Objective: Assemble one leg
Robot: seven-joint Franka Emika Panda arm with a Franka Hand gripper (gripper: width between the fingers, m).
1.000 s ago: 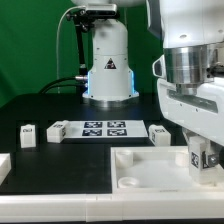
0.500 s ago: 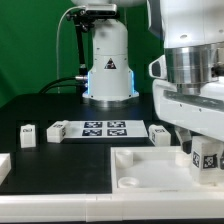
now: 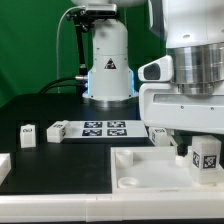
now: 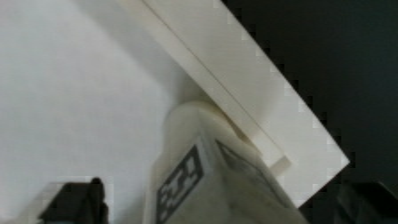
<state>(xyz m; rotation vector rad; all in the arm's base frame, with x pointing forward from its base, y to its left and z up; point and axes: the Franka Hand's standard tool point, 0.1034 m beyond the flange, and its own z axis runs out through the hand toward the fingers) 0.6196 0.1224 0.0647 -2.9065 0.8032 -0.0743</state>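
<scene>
The white robot arm [image 3: 190,70] drops in from 1 o'clock of the exterior view, wrist pointing straight down, its broad white body level over the scene. Its two-finger gripper [image 3: 203,148] straddles the leg [image 3: 208,157], a small white stubby plastic block. The jaws stand wide and hold nothing: the leg is let go.

The leg stands upright at 4 o'clock, at the corner of the large white square panel [image 3: 140,178], its black-and-white tag facing the camera.

Only the exterior view shows the marker board [image 3: 100,127] at 9 o'clock of the gripper, and three more small white tagged blocks, one [image 3: 28,134] far out at 9 o'clock, one [image 3: 160,133] at each side of the board.

The wrist view gives the close look: leg [image 4: 210,170] against the panel's raised edge [image 4: 231,80], one dark finger [image 4: 75,202] standing clear of it.

On the arm's base [image 3: 108,60], a triangular warning label; its print is unreadable.
</scene>
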